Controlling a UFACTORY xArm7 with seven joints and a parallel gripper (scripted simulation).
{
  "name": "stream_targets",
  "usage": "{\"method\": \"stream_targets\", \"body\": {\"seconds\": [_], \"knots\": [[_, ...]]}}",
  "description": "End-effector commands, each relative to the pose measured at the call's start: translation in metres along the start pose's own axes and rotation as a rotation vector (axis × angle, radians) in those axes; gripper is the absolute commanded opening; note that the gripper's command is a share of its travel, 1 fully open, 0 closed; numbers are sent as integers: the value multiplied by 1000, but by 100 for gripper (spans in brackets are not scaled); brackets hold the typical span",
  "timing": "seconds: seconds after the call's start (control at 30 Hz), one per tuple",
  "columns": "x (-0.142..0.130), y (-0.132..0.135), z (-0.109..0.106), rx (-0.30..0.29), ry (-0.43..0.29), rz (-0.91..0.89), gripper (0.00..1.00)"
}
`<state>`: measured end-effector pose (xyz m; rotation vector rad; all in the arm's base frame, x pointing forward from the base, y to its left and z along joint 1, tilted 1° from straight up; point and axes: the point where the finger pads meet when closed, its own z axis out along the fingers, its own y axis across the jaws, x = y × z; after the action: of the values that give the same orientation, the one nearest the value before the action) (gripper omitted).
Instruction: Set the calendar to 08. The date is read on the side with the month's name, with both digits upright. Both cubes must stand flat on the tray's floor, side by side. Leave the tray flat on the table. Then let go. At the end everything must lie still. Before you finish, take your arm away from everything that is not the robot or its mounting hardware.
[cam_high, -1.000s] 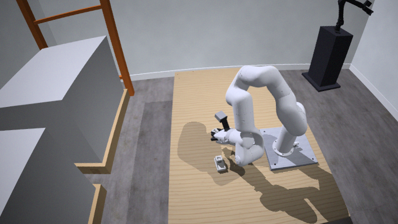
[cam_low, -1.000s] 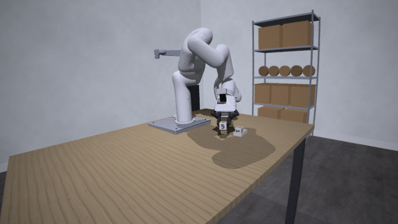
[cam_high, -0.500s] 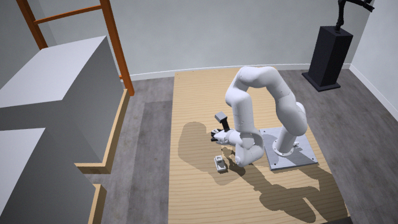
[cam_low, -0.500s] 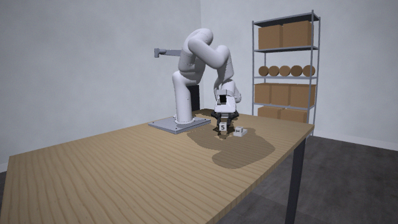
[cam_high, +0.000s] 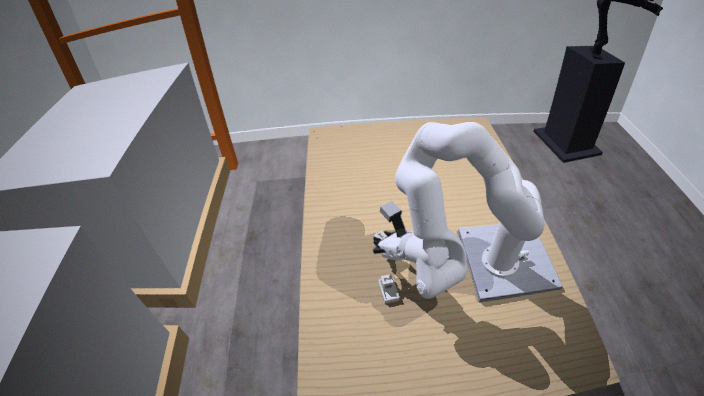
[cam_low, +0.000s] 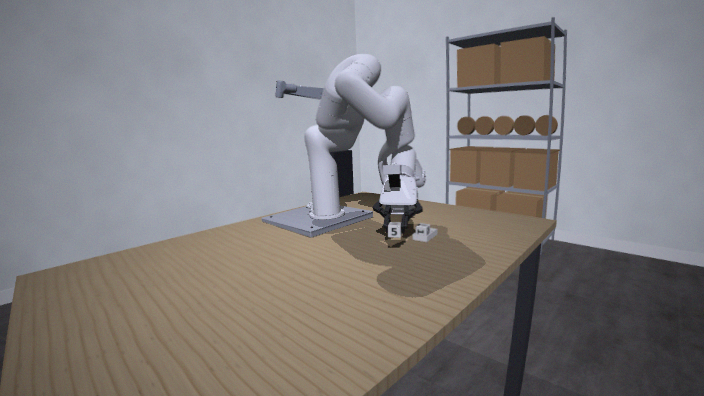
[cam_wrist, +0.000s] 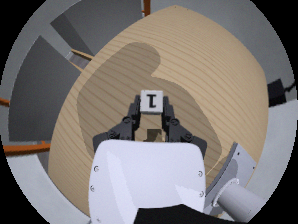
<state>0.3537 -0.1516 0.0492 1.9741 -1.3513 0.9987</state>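
Note:
My gripper is shut on a white cube. It holds the cube above the table, tipped so that the fingers point nearly level. The held cube shows an upright 5 toward the exterior camera and a 1, upside down, in the wrist view. The small white tray lies on the table beside and below the gripper. A second white cube sits at one end of it; its dark mark looks sideways in the exterior view and is too small to read surely. The month's name is not readable.
The wooden table carries the arm's grey base plate on the side away from the gripper. The arm's shadow falls around the tray. Large grey blocks, an orange frame and shelves stand off the table.

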Motion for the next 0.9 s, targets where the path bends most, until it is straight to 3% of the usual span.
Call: {"method": "stream_targets", "body": {"seconds": [0.0, 0.87], "knots": [[-4, -1, 3, 2, 2, 2, 29], [-32, -1, 22, 2, 2, 2, 29]]}}
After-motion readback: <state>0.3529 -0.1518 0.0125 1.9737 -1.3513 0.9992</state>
